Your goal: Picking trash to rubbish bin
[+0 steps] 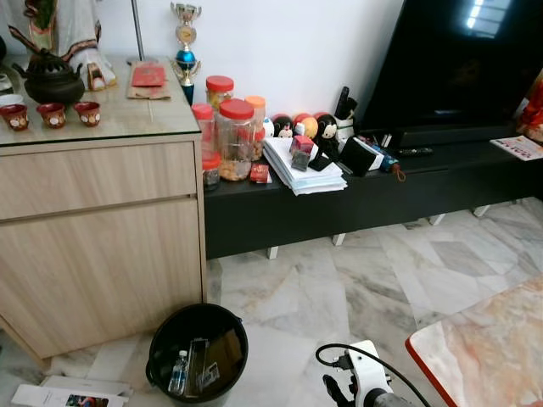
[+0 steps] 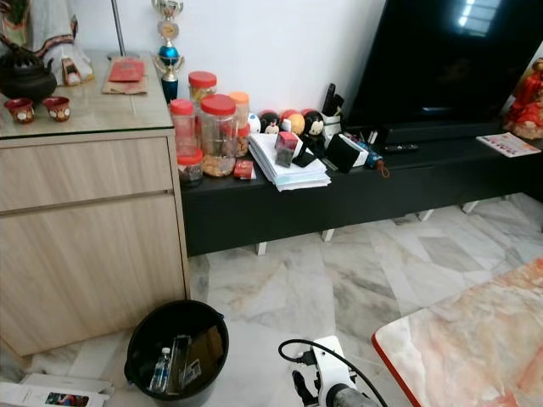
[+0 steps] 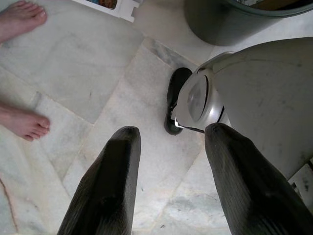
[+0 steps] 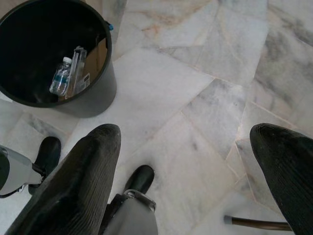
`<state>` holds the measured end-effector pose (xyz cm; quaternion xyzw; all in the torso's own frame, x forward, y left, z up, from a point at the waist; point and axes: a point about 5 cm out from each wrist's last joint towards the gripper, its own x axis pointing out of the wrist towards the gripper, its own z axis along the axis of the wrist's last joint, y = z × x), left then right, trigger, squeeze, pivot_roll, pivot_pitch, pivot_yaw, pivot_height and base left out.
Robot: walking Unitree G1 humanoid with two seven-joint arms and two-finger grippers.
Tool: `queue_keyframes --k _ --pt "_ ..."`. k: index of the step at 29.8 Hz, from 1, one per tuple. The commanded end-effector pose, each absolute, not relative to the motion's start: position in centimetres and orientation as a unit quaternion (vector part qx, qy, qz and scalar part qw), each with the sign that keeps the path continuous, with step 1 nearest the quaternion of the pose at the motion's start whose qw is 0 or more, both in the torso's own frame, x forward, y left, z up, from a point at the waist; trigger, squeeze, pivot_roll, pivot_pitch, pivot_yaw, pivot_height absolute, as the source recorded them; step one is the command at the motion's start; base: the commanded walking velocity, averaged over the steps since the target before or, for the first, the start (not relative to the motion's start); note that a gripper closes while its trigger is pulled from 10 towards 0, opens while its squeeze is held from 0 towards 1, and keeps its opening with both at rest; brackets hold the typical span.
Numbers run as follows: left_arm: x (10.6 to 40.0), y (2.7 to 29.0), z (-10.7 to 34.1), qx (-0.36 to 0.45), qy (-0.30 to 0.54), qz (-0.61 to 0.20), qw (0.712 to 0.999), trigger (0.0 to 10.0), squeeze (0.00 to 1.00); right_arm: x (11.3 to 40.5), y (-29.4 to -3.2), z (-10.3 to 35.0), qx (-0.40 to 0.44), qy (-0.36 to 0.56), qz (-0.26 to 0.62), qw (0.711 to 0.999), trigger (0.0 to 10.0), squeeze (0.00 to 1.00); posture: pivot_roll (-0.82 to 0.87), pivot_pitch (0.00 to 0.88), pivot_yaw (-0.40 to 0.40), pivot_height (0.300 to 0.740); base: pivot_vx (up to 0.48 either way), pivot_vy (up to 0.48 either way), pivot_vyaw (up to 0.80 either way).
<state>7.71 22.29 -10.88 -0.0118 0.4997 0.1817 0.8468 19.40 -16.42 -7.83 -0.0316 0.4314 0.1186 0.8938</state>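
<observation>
A black rubbish bin (image 1: 161, 343) stands on the marble floor in front of the wooden cabinet. Inside it lie a small plastic bottle (image 1: 178, 373), a clear wrapper and a brown cardboard piece. In the right wrist view the same bin (image 4: 100, 93) sits off beyond my right gripper (image 4: 188, 166), which hangs open over bare floor with nothing between its fingers. My left gripper (image 3: 168, 181) is open too, pointing down at the floor beside my own leg and black foot (image 3: 173, 100). My right arm's wrist (image 1: 369, 381) pokes in at the bottom of the head view.
A wooden cabinet (image 1: 102, 254) stands at the left and a low black TV bench (image 1: 373, 199) with jars and papers runs along the wall. A marble-topped table corner (image 1: 484, 348) juts in at the right. Flat white packaging (image 1: 68, 394) lies left of the bin. A person's bare feet (image 3: 22, 122) stand close to my left side.
</observation>
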Motion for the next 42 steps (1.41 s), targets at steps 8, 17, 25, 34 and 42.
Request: queue_keyframes --k 8,17,25,34,42 --pt "9.8 21.6 -10.6 -0.003 0.484 0.161 0.86 10.0 0.0 20.0 -16.5 -7.5 -0.029 0.427 0.111 0.897 10.0 0.0 0.11 0.0 -0.141 0.74 0.0 0.0 0.0" --pt "3.8 20.3 -12.2 0.004 0.603 0.158 0.782 10.0 0.0 20.3 -15.8 -7.4 -0.014 0.421 0.112 0.9 10.0 0.0 0.13 0.0 -0.116 0.74 -0.18 0.0 0.0" --pt "4.7 19.5 -12.2 -0.041 0.605 0.079 0.791 10.0 0.0 20.3 -15.7 -7.4 -0.014 0.422 0.116 0.899 10.0 0.0 0.13 0.002 -0.122 0.74 -0.061 0.0 0.0" --pt "4.2 19.4 -12.3 0.036 0.654 -0.049 0.754 10.0 0.0 20.1 -15.9 -7.5 -0.014 0.426 0.114 0.897 10.0 0.0 0.13 0.0 -0.11 0.74 0.0 0.0 0.0" --pt "1.8 20.6 -12.3 0.032 0.688 -0.064 0.722 10.0 0.0 19.6 -16.1 -7.8 -0.014 0.434 0.11 0.894 10.0 0.0 0.14 0.0 -0.109 0.74 0.0 0.0 0.0"
